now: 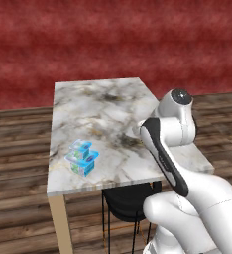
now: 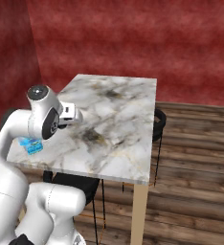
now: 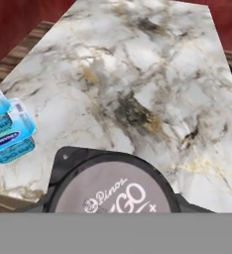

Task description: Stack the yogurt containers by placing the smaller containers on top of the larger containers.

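Tool (image 3: pixel 113 211) grips dark cup (image 3: pixel 113 186), blue tubs (image 3: pixel 9 131) left.

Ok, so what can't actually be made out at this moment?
- gripper: the arm's own links cover its jaws in both base views, so open or shut is unclear, as is any grip on the dark cup.
- dark cup: lower part cut off at the hand view's bottom.
- stacked blue tubs: cut by the hand view's left edge, mostly behind the arm in the right base view; labels too small.

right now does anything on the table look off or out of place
Nothing spilled or damaged. The small teal tub already sits on the big blue-topped tub, both close to the marble table's near left edge. A dark cup sits at the hand.
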Tool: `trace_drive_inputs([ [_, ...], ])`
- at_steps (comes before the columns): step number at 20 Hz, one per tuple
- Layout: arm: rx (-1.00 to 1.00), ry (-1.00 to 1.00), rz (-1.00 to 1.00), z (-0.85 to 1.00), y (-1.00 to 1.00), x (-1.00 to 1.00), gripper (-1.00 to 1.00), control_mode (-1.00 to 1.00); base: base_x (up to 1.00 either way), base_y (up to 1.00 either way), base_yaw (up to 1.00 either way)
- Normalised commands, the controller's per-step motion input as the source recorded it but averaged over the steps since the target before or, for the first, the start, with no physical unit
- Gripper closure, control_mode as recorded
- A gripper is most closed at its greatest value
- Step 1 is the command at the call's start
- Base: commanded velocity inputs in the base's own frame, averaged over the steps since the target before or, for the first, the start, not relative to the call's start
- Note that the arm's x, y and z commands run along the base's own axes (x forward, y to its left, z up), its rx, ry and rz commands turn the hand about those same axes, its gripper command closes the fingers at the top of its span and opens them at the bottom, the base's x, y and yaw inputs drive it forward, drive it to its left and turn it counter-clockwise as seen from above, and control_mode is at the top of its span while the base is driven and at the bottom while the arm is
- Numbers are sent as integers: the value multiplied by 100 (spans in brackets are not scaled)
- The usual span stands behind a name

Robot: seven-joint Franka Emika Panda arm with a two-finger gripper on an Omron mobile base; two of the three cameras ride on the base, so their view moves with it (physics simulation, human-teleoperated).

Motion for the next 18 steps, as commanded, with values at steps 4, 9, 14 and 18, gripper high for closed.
trace_drive_inputs([
  [4,0,0,0,23,24,-14,100,-100,0,0,0],
  [9,0,0,0,19,25,-13,100,-100,0,0,0],
  [14,0,0,0,15,30,-9,100,-100,0,0,0],
  [18,0,0,0,7,33,-8,100,-100,0,0,0],
])
